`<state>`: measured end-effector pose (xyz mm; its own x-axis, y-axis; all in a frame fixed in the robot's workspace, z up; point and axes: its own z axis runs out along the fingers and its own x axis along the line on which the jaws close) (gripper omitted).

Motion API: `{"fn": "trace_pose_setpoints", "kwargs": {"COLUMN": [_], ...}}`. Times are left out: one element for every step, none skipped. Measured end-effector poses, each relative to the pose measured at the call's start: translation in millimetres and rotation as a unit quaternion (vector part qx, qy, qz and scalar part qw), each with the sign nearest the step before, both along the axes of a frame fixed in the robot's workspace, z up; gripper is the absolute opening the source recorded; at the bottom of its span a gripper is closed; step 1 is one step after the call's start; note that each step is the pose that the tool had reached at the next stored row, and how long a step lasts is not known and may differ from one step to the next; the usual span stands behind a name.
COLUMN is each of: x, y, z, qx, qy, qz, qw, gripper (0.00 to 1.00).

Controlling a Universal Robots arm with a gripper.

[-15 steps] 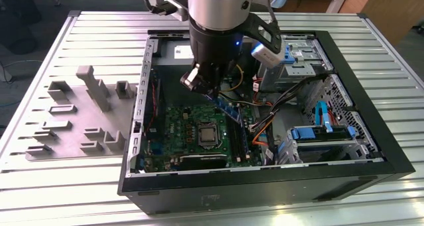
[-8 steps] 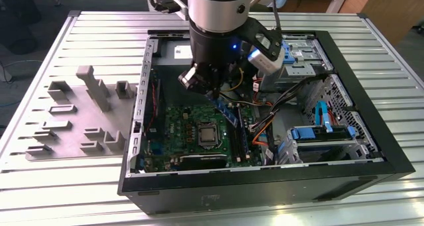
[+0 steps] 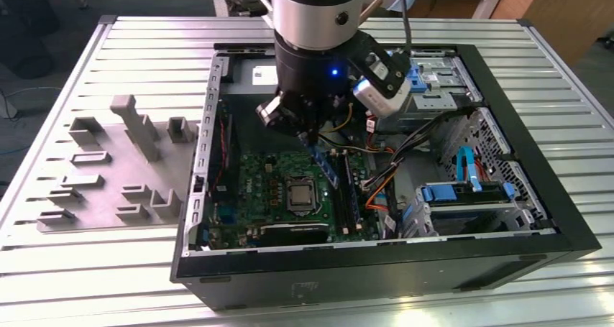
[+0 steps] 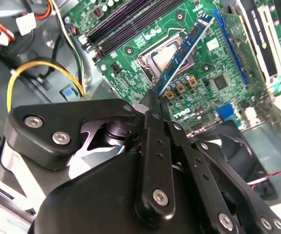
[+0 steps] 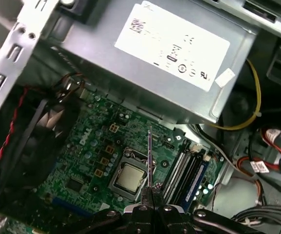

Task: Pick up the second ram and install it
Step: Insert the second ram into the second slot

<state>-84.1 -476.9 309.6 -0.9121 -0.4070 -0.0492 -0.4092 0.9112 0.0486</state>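
The second ram (image 3: 326, 167) is a narrow blue-green stick hanging tilted above the green motherboard (image 3: 264, 180) inside the open computer case. My gripper (image 3: 312, 141) is shut on the stick's upper end. In the second wrist view the ram (image 4: 186, 48) slants out from the black fingertips (image 4: 156, 100) over the CPU socket (image 4: 162, 58). In the first wrist view the ram (image 5: 150, 156) shows edge-on above my gripper (image 5: 150, 194), beside the long slot rails (image 5: 186, 170). It hangs apart from the slots.
The grey power supply (image 5: 155, 63) sits at the case's far end. Loose cables (image 3: 384, 172) and a drive cage with blue clips (image 3: 470, 194) fill the exterior view's right. A grey parts fixture (image 3: 115, 169) lies on the slatted table on the exterior view's left.
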Motion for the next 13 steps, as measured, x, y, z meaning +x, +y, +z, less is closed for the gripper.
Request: {"fn": "trace_pose_setpoints", "kwargs": {"x": [0.0, 0.0, 0.0, 0.0, 0.0, 0.0, 0.0, 0.0, 0.0, 0.0, 0.0, 0.0, 0.0], "y": [0.0, 0.0, 0.0, 0.0, 0.0, 0.0, 0.0, 0.0, 0.0, 0.0, 0.0, 0.0, 0.0], "z": [-0.4, -0.8, -1.2, -1.6, -2.0, -2.5, -2.9, -3.3, -3.7, -4.1, -4.5, -4.9, -5.4], "qx": [0.0000, 0.0000, 0.0000, 0.0000, 0.0000, 0.0000, 0.0000, 0.0000, 0.0000, 0.0000, 0.0000, 0.0000, 0.0000], "qy": [0.0000, 0.0000, 0.0000, 0.0000, 0.0000, 0.0000, 0.0000, 0.0000, 0.0000, 0.0000, 0.0000, 0.0000, 0.0000], "qz": [-0.009, -0.018, -0.027, -0.036, -0.045, -0.055, -0.063, -0.072, -0.081, -0.091, -0.099, -0.108, -0.118], "qw": [1.0000, 0.9998, 0.9996, 0.9994, 0.9990, 0.9985, 0.9980, 0.9974, 0.9967, 0.9959, 0.9951, 0.9941, 0.9930], "gripper": [0.11, 0.11, 0.11, 0.11, 0.11, 0.11, 0.11, 0.11, 0.11, 0.11, 0.11, 0.11, 0.11]}}
